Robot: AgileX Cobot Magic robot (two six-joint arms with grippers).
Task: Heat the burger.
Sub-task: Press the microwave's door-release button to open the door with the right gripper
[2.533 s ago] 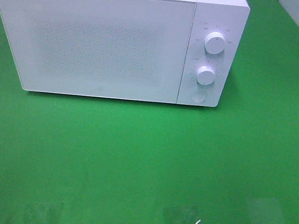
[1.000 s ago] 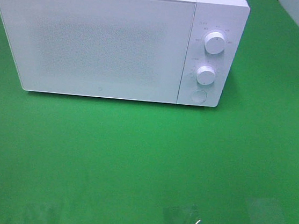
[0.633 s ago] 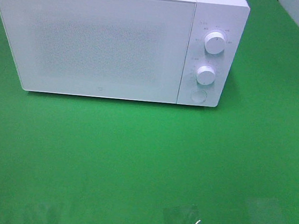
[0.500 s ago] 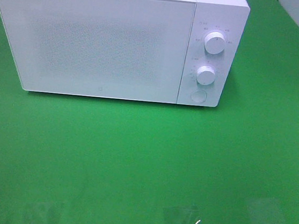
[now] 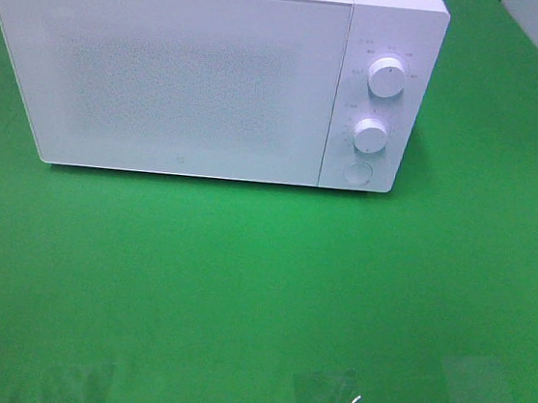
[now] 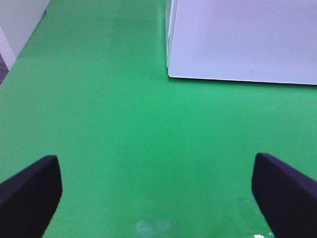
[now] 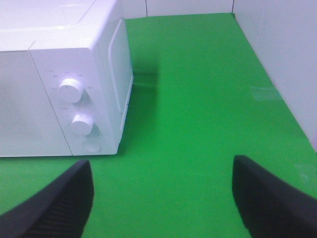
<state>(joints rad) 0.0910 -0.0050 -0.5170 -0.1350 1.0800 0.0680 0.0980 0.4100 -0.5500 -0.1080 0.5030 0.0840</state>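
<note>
Both grippers empty, microwave shut, burger not in view.
Nearest, the left gripper (image 6: 157, 198) and the right gripper (image 7: 163, 201) both have fingers spread wide with nothing between them, over bare green table (image 5: 239, 295). Farther back, the microwave (image 5: 205, 78) fills the upper left and centre of the overhead frame. Its door (image 5: 166, 78) is closed, with two knobs (image 5: 387, 79) and a round button (image 5: 356, 173) on its right panel. The burger shows in no view, and I cannot tell whether it is behind the door. Likely risks:
- Turning a knob with nothing inside would run the microwave empty.
- A wide finger could miss the small button or catch the lower knob.
- A hard press could shove the microwave back.
</note>
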